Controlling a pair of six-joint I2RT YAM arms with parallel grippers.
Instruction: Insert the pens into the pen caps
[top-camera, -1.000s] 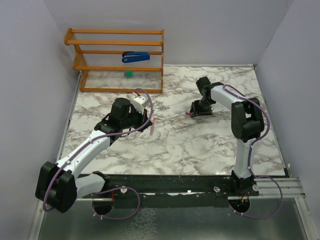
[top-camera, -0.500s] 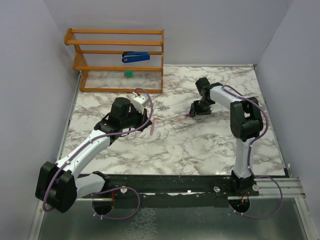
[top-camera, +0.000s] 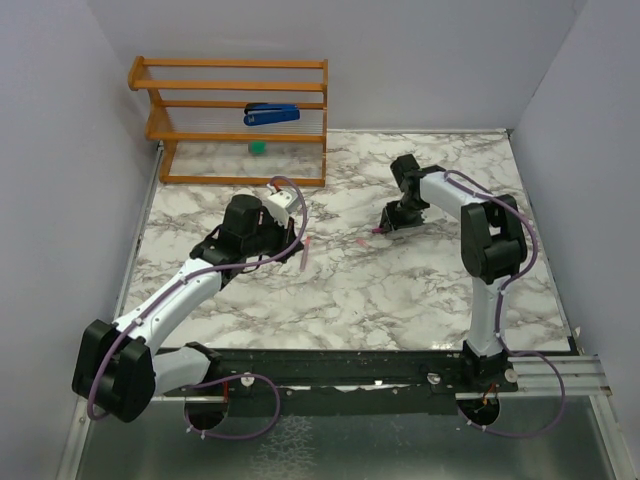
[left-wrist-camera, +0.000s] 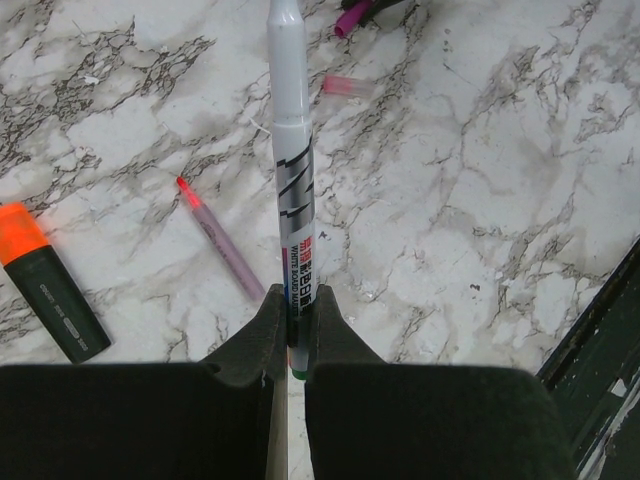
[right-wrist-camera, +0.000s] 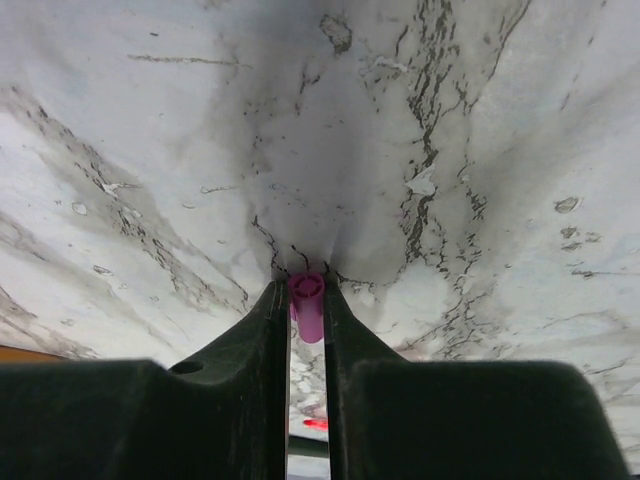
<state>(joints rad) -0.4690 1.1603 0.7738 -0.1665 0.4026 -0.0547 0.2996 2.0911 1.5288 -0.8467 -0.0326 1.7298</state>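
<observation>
The table has a white marble top with grey veins. Lying on it are a thin pink pen with a red tip, a black marker with an orange end to its left, and a small pink cap farther out. A wooden rack stands at the far left corner.

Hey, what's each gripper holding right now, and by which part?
The left gripper pinches the white pen at its rear end. The right gripper clamps the purple cap by its sides.
</observation>
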